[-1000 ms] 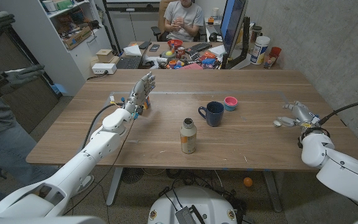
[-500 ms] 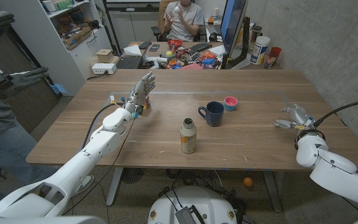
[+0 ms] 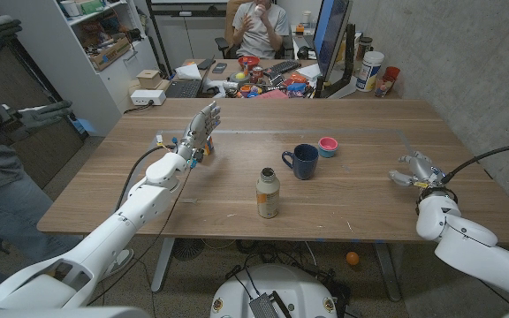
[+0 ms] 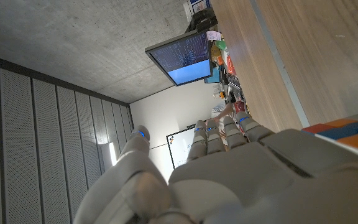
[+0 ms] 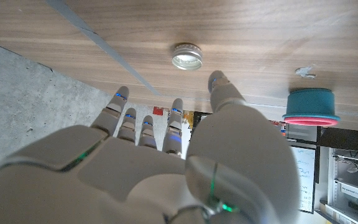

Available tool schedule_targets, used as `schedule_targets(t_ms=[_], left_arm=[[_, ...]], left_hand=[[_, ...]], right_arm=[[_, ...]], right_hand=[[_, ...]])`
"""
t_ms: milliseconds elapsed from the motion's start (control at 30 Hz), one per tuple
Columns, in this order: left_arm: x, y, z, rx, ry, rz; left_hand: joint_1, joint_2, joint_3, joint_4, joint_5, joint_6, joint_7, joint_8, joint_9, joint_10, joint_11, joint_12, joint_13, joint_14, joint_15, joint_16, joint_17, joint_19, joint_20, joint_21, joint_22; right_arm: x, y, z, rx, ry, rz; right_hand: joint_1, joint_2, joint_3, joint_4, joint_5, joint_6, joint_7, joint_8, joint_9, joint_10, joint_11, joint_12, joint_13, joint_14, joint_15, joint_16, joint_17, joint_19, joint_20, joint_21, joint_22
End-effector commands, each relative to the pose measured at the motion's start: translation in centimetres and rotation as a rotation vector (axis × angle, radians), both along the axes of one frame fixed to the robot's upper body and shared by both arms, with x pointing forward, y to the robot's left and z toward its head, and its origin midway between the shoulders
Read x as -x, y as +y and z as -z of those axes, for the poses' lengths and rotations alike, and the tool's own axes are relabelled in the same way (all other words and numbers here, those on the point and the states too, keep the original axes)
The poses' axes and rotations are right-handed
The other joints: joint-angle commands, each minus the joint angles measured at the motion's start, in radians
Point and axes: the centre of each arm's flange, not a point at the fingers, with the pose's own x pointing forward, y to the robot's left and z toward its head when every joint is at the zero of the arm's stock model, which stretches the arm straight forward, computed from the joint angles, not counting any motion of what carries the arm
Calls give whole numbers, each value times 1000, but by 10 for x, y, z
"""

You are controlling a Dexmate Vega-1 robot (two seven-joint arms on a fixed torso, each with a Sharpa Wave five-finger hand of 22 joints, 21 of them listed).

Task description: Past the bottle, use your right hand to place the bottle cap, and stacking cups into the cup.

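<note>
1. Right wrist view: spread, empty fingers [image 5: 174,118] of the right hand [image 3: 416,168] hover near the bottle cap [image 5: 187,56] at the table's [image 3: 237,199] right edge.
2. Mid-table, the bottle [image 3: 268,193] stands before the navy cup [image 3: 303,161] and stacking cups [image 3: 327,146].
3. Left hand [image 3: 200,131] raised, fingers together.

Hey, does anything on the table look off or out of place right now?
The bottle stands uncapped; its cap lies loose near the right hand. Nothing is spilled or tipped.
</note>
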Motion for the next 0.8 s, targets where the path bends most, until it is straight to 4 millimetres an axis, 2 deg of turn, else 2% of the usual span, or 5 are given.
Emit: schedule_targets(t_ms=[33,433,800], left_arm=[[-1,-3,-4,-17,2,2],[-1,-1,0,-23,19,-9],[-1,-1,-5,-36,16,-18]], left_hand=[[0,11,0,-7,6,5,-3,6,5,6,0,1,4,7,3,6,4,-3,8,-3,2],[0,11,0,-7,6,5,-4,6,5,7,-4,0,4,8,2,6,4,-3,13,-4,2],[-1,13,0,-8,6,4,-4,5,5,5,-2,0,4,8,2,6,4,-3,14,-5,2]], right_arm=[[-8,4,8,24,11,21],[-18,1,11,37,27,24],[-22,-3,21,26,48,33]], right_hand=[[10,2,7,0,7,11,1,4,6,9,-5,4,0,11,2,5,4,12,2,10,5],[8,1,6,4,8,17,-3,6,8,16,-11,6,0,19,-7,7,5,14,1,10,5],[9,3,7,6,9,24,-6,7,11,26,-17,9,1,27,-13,10,6,16,-1,10,5]])
